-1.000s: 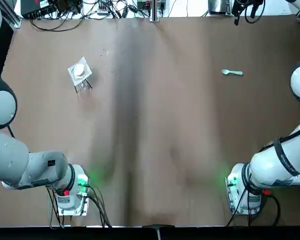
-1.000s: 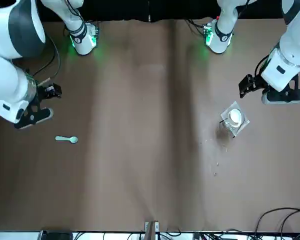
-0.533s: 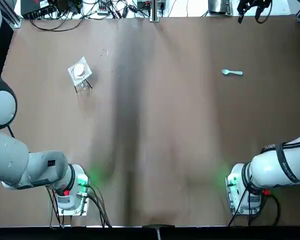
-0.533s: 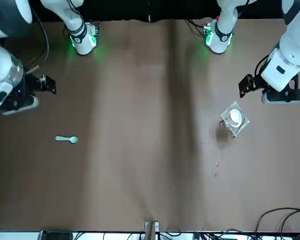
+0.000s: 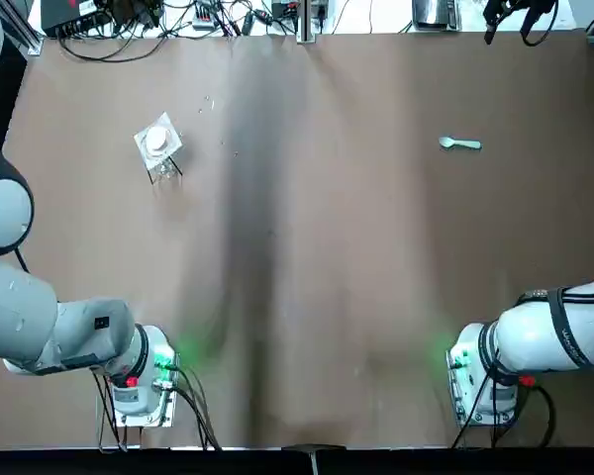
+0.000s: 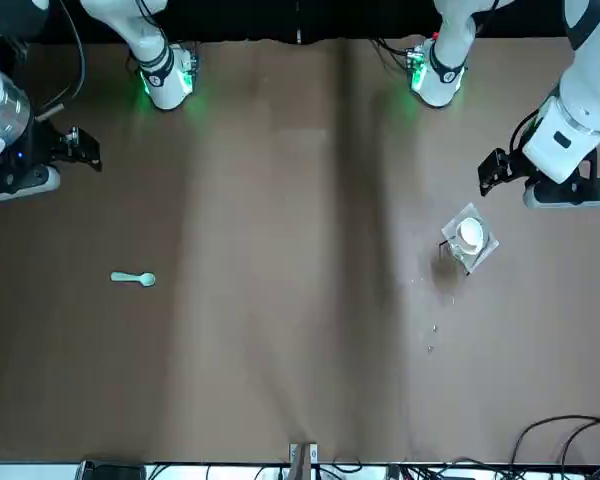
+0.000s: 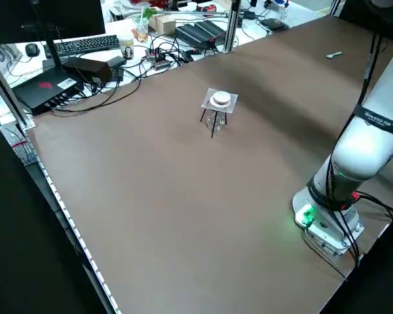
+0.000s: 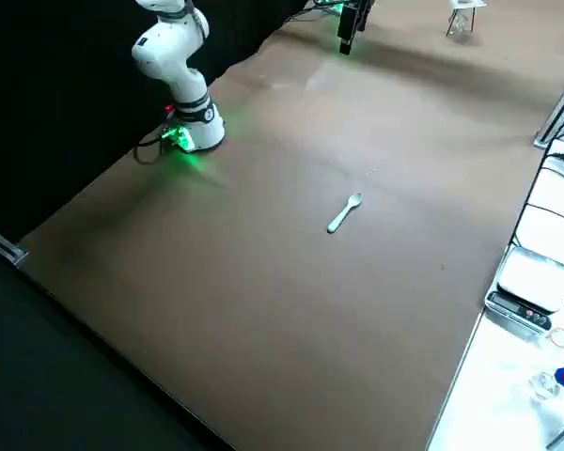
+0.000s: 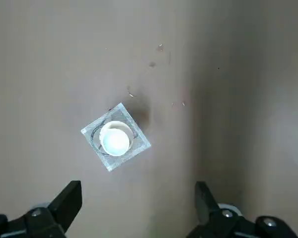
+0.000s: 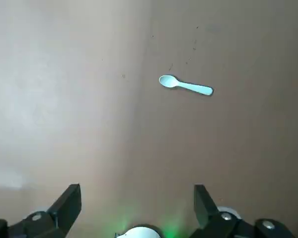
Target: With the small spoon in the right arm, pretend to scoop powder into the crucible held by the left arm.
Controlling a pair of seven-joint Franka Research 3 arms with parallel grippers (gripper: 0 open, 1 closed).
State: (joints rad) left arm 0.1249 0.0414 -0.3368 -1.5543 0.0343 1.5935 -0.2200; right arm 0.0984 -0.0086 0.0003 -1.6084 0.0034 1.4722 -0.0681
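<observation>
Left tool (image 9: 136,206) hangs empty near the small white crucible (image 9: 115,138) on its clear square stand (image 9: 140,145), fingers wide apart. Right tool (image 10: 136,206), equally spread, hangs over the pale-blue plastic spoon (image 10: 185,86) lying flat on the brown desk (image 5: 307,247). Only the wrist views show the spread clearly; the top view cuts off the left tool.

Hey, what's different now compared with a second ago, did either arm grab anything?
The right gripper drew back toward the robot's side of the table and out to its right, away from the small spoon, open and holding nothing. Nothing was grasped or released. The small spoon, the crucible and the open left gripper near it stayed put.
</observation>
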